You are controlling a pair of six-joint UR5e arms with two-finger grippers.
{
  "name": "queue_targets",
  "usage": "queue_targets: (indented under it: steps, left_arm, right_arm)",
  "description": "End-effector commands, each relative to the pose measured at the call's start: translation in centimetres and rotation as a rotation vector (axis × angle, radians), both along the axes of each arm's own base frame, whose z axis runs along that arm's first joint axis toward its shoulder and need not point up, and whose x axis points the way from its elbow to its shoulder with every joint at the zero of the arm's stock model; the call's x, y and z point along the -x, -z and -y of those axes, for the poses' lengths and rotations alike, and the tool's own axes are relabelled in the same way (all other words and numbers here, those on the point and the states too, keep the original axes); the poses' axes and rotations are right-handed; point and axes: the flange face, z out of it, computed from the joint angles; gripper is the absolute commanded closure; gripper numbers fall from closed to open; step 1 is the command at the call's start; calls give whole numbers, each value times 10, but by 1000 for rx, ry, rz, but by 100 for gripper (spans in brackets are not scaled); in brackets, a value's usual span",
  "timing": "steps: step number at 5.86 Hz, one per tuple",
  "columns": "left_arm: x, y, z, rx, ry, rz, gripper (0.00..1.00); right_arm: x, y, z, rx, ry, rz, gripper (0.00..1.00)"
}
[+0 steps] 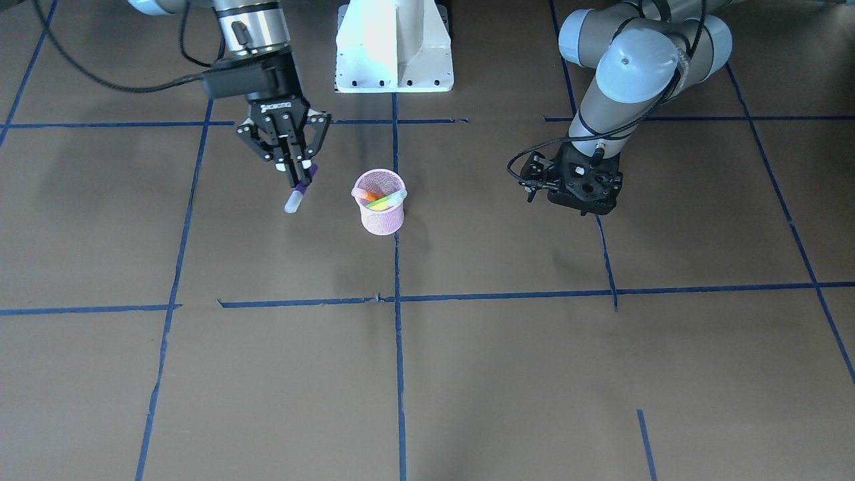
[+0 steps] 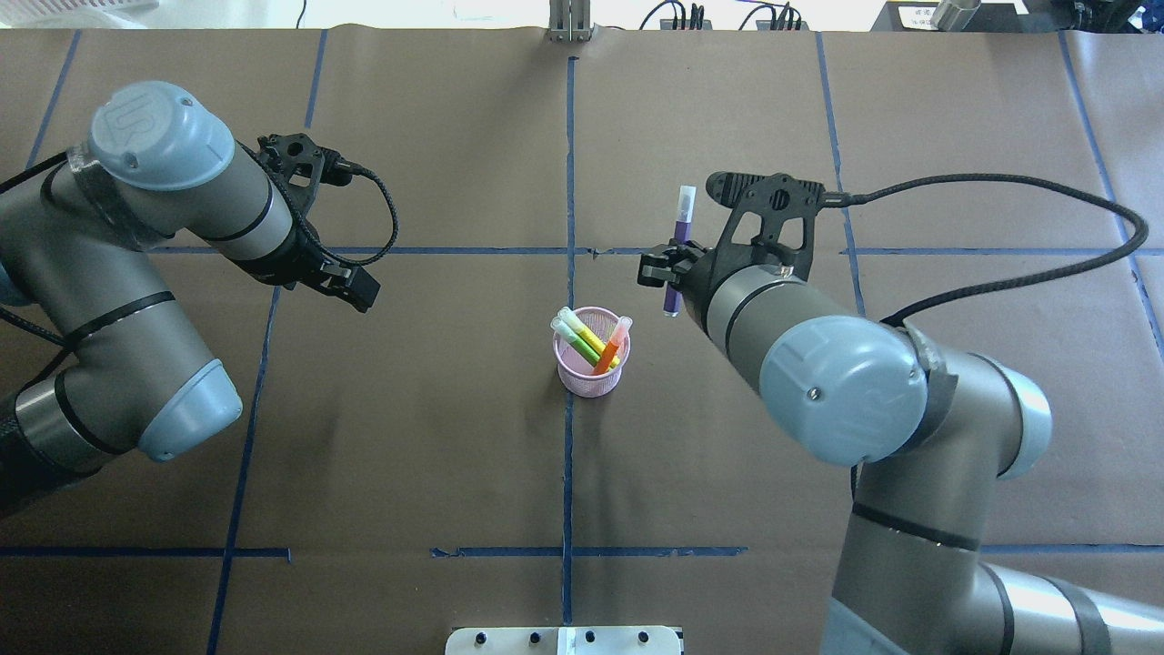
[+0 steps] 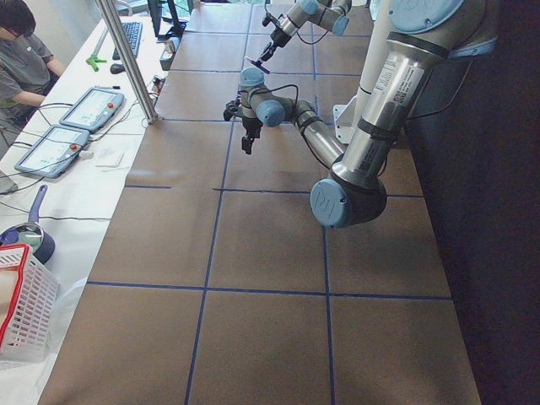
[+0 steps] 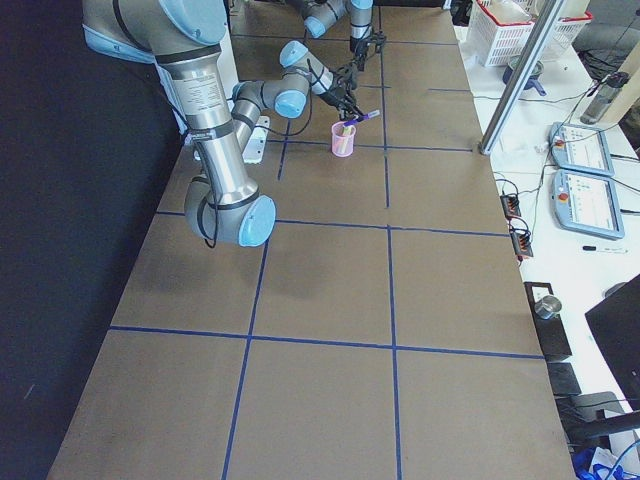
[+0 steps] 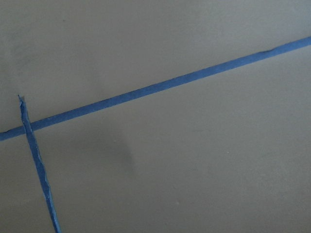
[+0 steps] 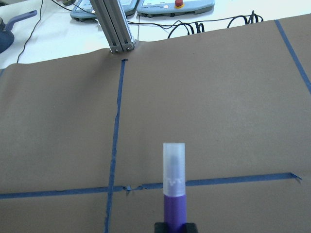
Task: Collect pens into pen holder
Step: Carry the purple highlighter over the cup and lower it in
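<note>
My right pincer [image 2: 667, 266] is pinching the purple pen [image 2: 677, 247] by its lower barrel and holds it off the counter [image 2: 409, 428]. From overhead, the pale cap points to 12 o'clock; my right wrist view shows that cap standing up from between the jaws. In the same view the pen hangs near the cup [image 2: 587, 371], at its 2 o'clock, apart from the rim. The pink mesh cup stands upright on a blue tape line [image 2: 568, 473] at mid-counter and already holds pens. The orange pen [image 2: 614, 347] leans with its cap over the rim at 1 o'clock. The green pen [image 2: 576, 344] leans to 10 o'clock, with what looks like a yellow stick [image 2: 591, 340] close beside it. My left pincer [image 1: 576, 190] hovers low, well apart from the cup at its 10 o'clock. Its jaws are spread wide; its wrist view shows only bare counter and tape.
</note>
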Motion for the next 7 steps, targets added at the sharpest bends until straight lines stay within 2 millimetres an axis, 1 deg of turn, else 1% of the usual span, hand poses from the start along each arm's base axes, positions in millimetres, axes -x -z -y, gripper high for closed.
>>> queue_targets:
  steps: [1,2,4,5,7]
  left_arm:
    - [5,5,1,-3,6,-11,0]
    - [8,9,1,-3,9,-17,0]
    - [9,9,1,-3,12,-18,0]
    - [11,11,1,-4,14,-20,0]
    - [11,10,1,-4,15,-20,0]
  right_arm:
    - [45,24,-21,-83,-128,-4,100]
    - [71,10,-34,-120,-175,-60,100]
    - [97,-6,-47,-115,-149,-97,100]
    - [108,-14,-48,-106,-149,-106,100]
    - [114,-15,-48,-99,-150,-100,98]
